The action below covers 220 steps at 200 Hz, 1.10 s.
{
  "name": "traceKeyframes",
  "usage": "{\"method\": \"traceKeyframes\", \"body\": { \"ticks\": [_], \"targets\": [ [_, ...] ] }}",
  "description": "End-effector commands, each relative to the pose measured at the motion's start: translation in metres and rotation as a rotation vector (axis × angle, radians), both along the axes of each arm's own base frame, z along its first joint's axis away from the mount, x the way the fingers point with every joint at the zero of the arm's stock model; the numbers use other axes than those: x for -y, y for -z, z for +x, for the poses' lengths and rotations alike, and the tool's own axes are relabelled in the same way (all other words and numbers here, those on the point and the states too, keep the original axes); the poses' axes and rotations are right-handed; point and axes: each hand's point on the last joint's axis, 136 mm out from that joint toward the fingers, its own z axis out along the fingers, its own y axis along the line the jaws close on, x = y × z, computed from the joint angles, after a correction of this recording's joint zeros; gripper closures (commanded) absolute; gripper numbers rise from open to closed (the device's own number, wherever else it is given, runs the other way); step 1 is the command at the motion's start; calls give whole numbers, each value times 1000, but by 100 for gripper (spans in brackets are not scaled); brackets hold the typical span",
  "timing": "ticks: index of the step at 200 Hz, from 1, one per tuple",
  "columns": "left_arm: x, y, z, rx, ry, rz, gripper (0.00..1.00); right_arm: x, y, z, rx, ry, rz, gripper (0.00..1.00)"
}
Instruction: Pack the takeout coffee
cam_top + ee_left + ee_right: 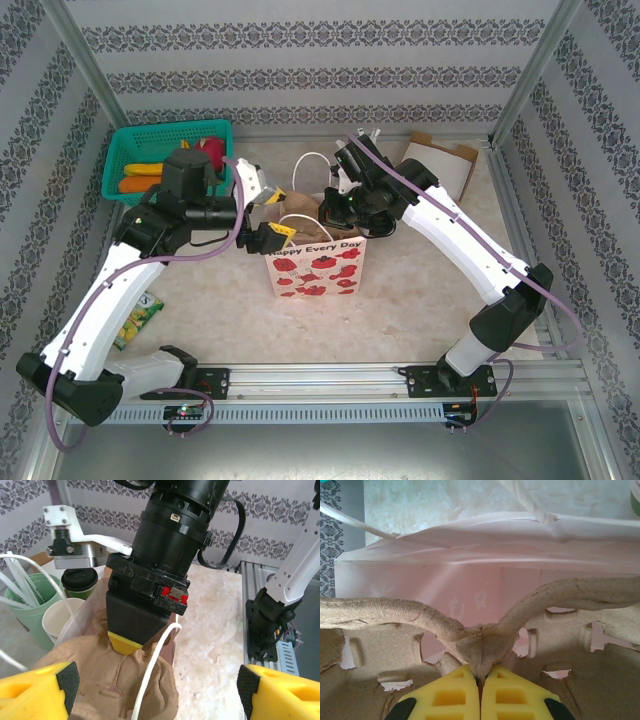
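The takeout coffee (79,581), with its round black lid, stands beyond the bag beside a mint-green cup with white straws (27,607) and a stack of lidless paper cups (61,623). A brown moulded-pulp cup carrier (380,650) sits in the mouth of the white paper bag (315,270) printed with red. My right gripper (481,680) is shut on the carrier's central ridge; its yellow finger (122,642) presses into the pulp. My left gripper (157,700) hovers wide open just left of the bag (272,213), holding nothing.
A green basket (125,150) with produce stands at the back left. A flat brown cardboard piece (445,160) lies at the back right. A green snack packet (140,318) lies near the left arm. The bag's white handle (150,670) loops over the carrier.
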Motion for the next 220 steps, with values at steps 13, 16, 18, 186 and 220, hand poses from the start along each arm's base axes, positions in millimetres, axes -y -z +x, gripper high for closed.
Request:
{"method": "traceKeyframes", "body": {
  "ticks": [13,16,18,186,220],
  "targets": [
    [8,3,11,74,5,50,17,-3,-5,1,17,5,-8,100],
    [8,4,11,72,6,53,17,-3,-4,1,17,5,-9,100],
    [8,4,12,70,5,55,17,-3,-4,1,17,5,-10,100],
    [24,9,-26,14,156,83,100,-2,7,7,19,20,-54,100],
    [27,7,-42,15,217,78,100,0,10,9,20,36,-71,100]
  ]
}}
